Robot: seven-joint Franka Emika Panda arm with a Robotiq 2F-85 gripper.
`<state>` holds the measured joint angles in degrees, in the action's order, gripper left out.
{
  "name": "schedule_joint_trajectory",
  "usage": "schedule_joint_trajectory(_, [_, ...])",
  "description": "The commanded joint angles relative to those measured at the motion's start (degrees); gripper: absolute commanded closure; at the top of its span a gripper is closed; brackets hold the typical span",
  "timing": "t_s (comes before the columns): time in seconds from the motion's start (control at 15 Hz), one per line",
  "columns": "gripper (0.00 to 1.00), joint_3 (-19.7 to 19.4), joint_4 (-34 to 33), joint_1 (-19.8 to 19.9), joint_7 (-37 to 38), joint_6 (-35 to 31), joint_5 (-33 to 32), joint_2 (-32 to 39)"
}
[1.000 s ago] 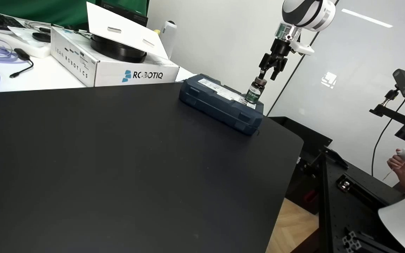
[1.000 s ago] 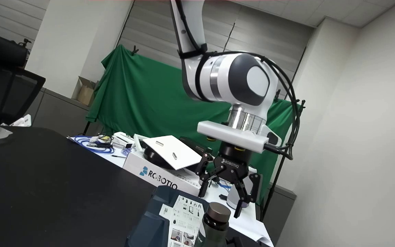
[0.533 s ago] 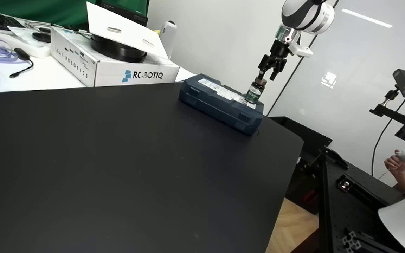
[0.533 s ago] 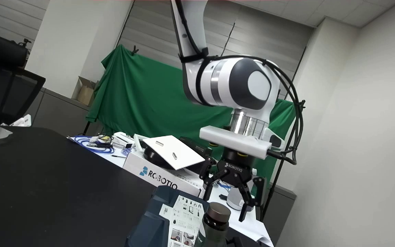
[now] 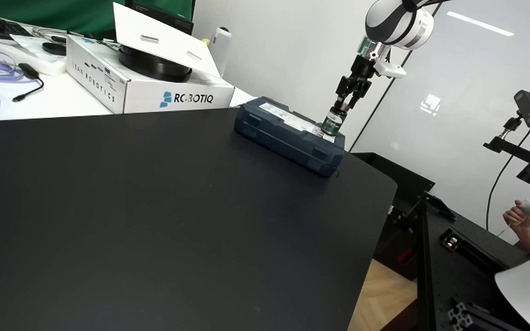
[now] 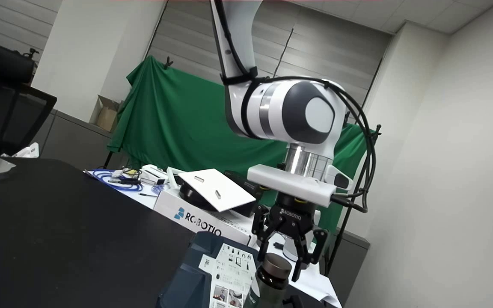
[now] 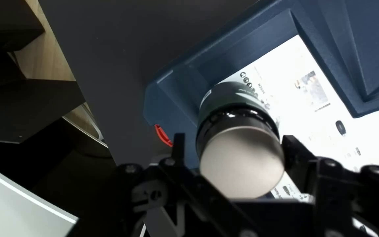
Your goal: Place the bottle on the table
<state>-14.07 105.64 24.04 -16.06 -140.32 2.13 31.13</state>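
Now that they have dropped and narrowed, the half-spread fingers flank the bottle, gripping nothing.

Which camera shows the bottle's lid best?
The wrist view: the lid looks largest there, seen mostly from above. Both exterior views show it smaller and more from the side.

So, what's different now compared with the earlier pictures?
The black two-fingered gripper has lowered, its jaws narrowed around the brown-capped dark green bottle, which shifted slightly; no firm grip shows. The bottle still stands on the dark blue plastic case, unmoved on the matte black table.
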Motion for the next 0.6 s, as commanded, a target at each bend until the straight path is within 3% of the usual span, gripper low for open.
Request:
schedule_joint_trajectory(0.0, [0.55,0.62,-1.23,0.61,1.19,-0.55,-0.26,1.04])
schedule_joint_trajectory(0.13, [0.63,0.79,-0.97,0.66,0.97,-0.54,-0.16,0.76])
schedule_joint_trajectory(0.53, [0.63,1.31,2.51,-0.13,-0.13,-2.35,-0.54,-4.57])
